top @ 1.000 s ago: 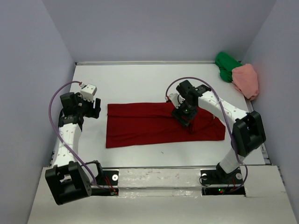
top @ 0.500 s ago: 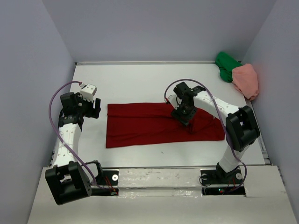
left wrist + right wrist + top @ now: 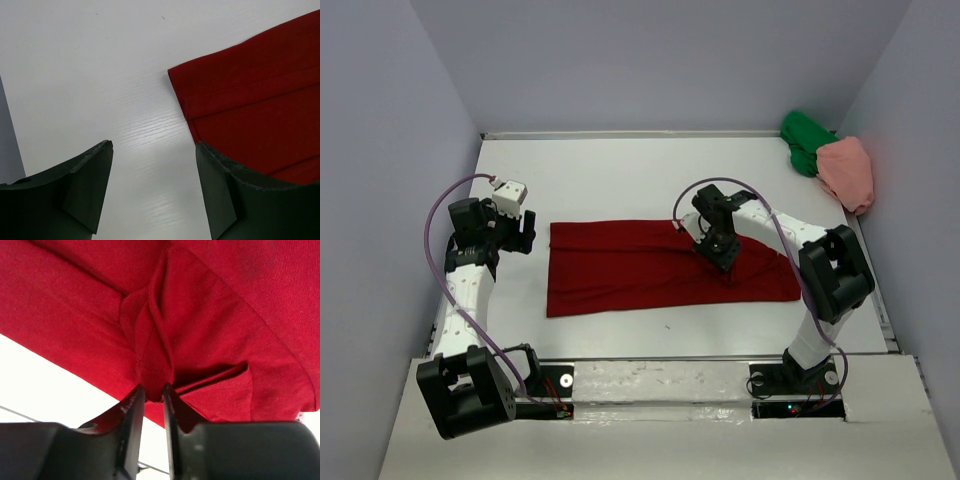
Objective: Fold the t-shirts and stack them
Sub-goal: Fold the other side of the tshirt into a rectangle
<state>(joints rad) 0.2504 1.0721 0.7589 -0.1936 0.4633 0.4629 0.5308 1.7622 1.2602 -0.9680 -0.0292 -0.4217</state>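
My right gripper (image 3: pixel 152 390) pinches a ridge of the dark red fabric t-shirt (image 3: pixel 225 315), my left gripper (image 3: pixel 154 147) gaping over the white worktop (image 3: pixel 100 75); this thin bite, perhaps one layer, could slip when lifted.

In the right wrist view the dark red t-shirt (image 3: pixel 210 315) runs off the top, left and right edges. Its bunched fold disappears between the 2 fingers of the right gripper (image 3: pixel 153 390), so how deep it sits cannot be told. From above, those fingertips are hidden beneath the gripper's own wrist. Ahead and to the right of the left gripper (image 3: pixel 154 147), the shirt is cut by the picture's right edge, and the bottom edge cuts the 2 fingers. Far beyond the right gripper, the green t-shirt (image 3: pixel 804 140) is partly covered by the salmon pink t-shirt (image 3: pixel 848 172).
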